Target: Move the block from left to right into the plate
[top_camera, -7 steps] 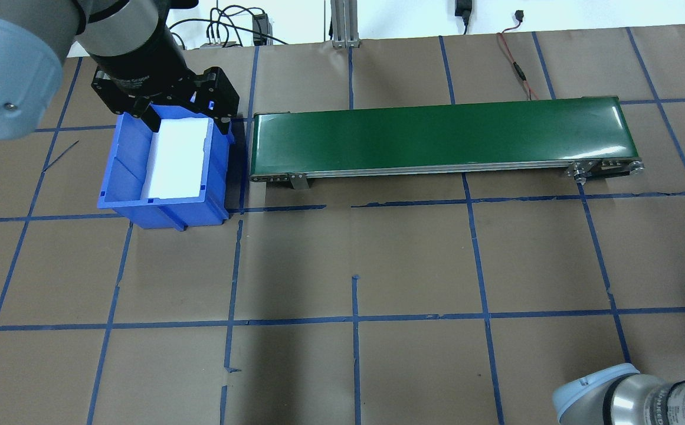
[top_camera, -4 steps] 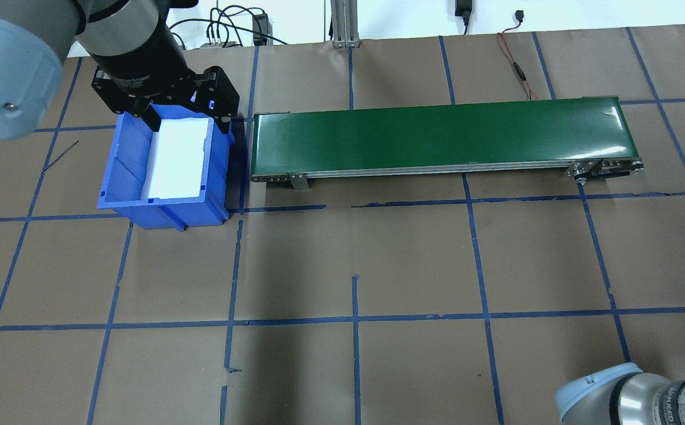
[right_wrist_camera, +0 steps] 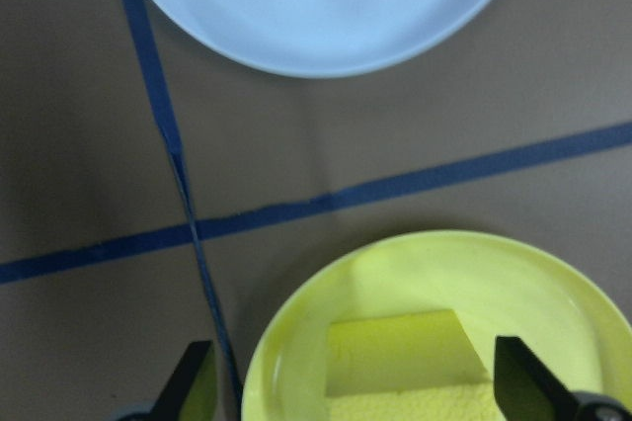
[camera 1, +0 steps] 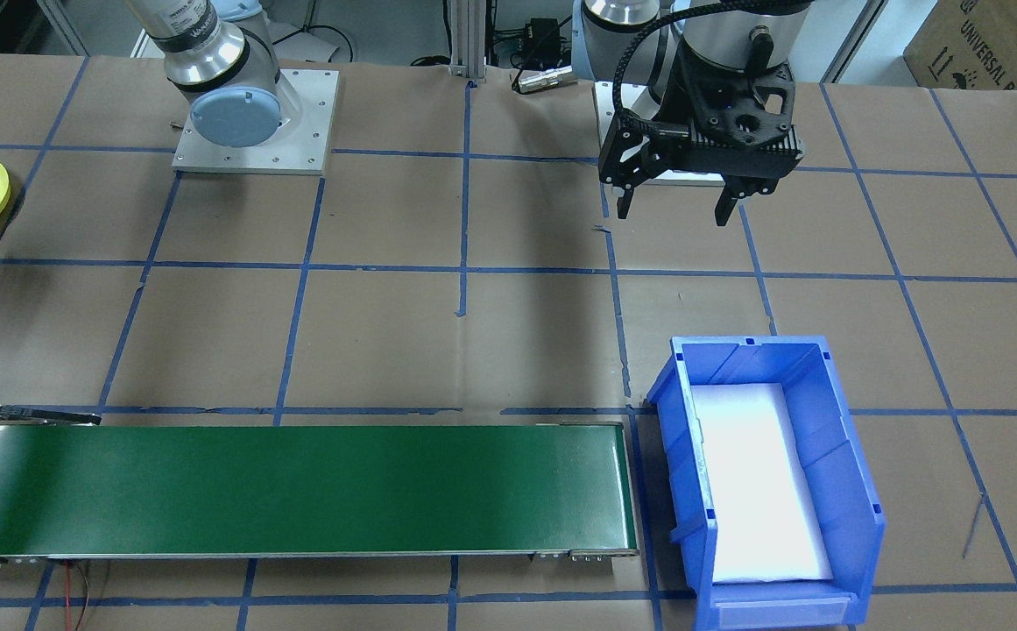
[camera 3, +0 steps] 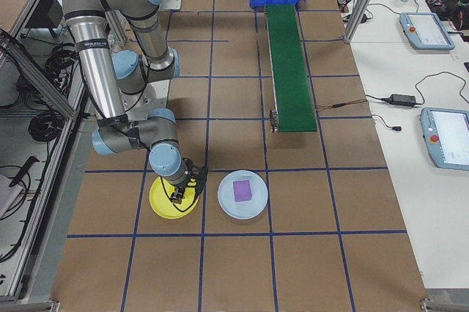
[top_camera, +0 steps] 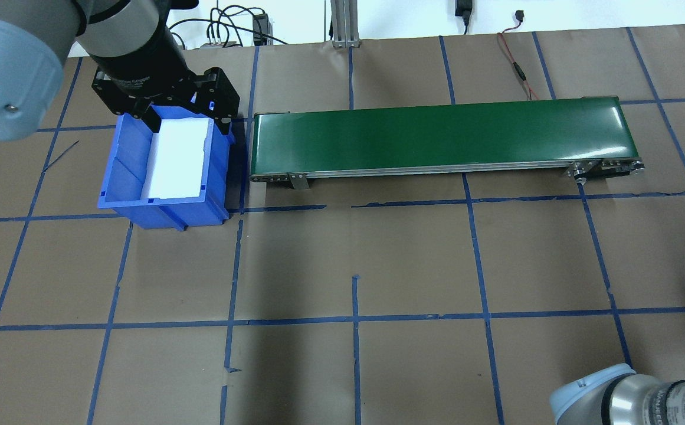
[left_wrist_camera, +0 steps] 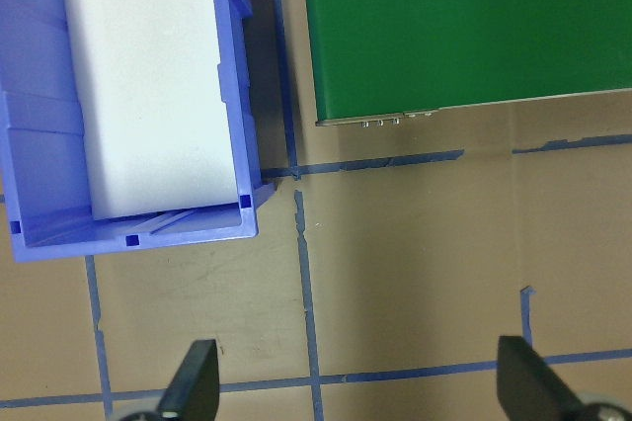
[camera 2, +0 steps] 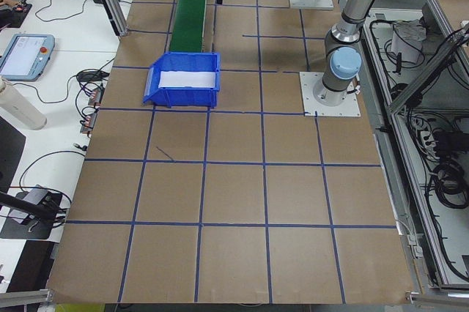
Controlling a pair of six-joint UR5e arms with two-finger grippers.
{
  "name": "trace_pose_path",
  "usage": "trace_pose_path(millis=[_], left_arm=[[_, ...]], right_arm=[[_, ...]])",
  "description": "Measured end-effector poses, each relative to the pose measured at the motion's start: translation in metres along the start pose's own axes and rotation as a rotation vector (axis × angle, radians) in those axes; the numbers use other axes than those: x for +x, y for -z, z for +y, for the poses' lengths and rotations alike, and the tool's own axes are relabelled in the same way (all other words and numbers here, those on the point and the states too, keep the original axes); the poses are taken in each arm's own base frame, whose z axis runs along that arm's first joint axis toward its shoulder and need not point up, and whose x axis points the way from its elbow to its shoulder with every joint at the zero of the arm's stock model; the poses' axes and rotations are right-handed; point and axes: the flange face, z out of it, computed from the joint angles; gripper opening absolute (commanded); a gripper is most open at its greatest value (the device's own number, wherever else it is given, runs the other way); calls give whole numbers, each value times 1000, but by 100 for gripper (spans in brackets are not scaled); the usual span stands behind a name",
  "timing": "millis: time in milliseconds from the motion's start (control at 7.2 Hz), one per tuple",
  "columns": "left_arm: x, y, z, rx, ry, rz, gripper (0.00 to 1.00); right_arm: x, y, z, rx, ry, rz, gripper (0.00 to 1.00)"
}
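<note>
Nothing shifted; both fingers wide: left (camera 1: pixel 684 205), right (right_wrist_camera: pixel 351 381) over plate (right_wrist_camera: pixel 553 273), block (right_wrist_camera: pixel 405 347).

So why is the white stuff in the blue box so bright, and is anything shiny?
Front-facing view: the white foam in the blue bin is overexposed, blank white. Overhead view: the green conveyor belt shows pale glare at its right end.

Yellow block (right_wrist_camera: pixel 405 347) sits in round yellow plastic plate (right_wrist_camera: pixel 513 283); pale blue round plate (right_wrist_camera: pixel 326 16) with purple block (camera 3: pixel 242 191) just beside it.
</note>
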Motion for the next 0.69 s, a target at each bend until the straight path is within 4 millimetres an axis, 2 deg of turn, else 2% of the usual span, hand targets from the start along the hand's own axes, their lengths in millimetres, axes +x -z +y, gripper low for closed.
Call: trace_pose_path(millis=[139,278,417,556,694], left_arm=[[0,0,0,-1,0,-1,100],[0,1,1,0,0,-2,100],[0,2,1,-1,0,-3,100],[0,3,3,-1,-1,-4,100],[0,3,4,-1,-1,-4,100]], right_arm=[[-40,23,-36,1,29,35,100],[-92,43,-76,-11,43,46,100],[-162,66,-117,-17,47,50,100],[-241,90,-145,-7,62,61,100],[-312,110,-156,10,65,68,100]])
